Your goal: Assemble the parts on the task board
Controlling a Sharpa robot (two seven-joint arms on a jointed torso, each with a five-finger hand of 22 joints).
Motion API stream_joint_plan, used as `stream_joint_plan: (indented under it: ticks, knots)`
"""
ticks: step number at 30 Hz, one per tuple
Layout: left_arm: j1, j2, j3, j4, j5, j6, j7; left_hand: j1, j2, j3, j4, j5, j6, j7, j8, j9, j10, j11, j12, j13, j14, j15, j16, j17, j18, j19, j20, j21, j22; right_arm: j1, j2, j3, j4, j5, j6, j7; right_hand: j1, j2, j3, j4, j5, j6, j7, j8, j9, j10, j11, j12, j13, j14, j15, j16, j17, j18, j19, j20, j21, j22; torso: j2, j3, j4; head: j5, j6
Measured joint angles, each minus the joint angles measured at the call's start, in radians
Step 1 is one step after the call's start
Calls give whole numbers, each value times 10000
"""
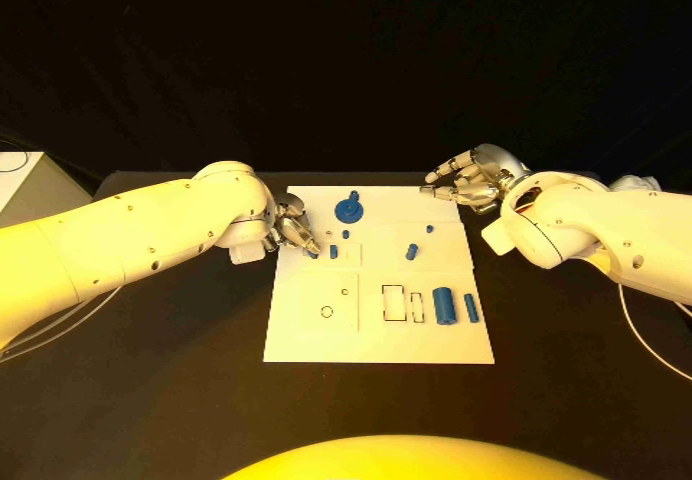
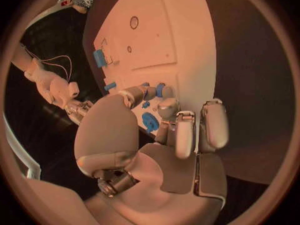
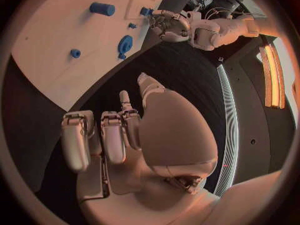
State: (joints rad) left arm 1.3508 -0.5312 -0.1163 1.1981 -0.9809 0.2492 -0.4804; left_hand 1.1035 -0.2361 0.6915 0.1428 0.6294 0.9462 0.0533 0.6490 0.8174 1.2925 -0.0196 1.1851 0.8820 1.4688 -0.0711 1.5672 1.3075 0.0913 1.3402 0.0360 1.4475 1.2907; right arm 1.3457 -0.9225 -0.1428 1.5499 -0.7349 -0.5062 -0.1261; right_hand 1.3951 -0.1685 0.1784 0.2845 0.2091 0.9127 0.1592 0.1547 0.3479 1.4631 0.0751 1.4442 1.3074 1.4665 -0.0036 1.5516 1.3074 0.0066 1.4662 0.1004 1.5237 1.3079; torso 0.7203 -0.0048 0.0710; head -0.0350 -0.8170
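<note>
My left hand (image 1: pixel 293 232) at task board (image 1: pixel 325 340) edge, fingertips pinching small blue part (image 2: pixel 159 89); blue gear (image 1: pixel 349 210) just beyond. My right hand (image 1: pixel 464 180) curled, empty, over counter (image 1: pixel 577 380).

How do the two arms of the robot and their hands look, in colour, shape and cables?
Both arms are white, with thick rounded shells and small dark dots like screws. The left arm has a thin pale cable beneath it; the right arm also trails one. The left hand and right hand are silver metal, with jointed fingers ending in smooth pale pads.
</note>
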Motion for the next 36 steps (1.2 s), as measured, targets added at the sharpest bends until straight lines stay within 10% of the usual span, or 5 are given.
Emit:
stream_joint_plan:
  ticks: [36]
  knots:
    - [82, 482, -30, -743, 278, 638, -127, 4, 4, 0, 0, 81, 85, -17, 9, -61, 56, -16, -1, -70, -38, -35, 0, 0, 1, -1, 1, 0, -48, -12, 30, 0, -16, 1, 6, 0, 0, 0, 0, 0, 0, 0, 0, 0, -9, 0, 0, 0, 0, 0, 0, 0, -1, 0, 0, 0, 0, -5, -20, -8, 18, -43, -35]
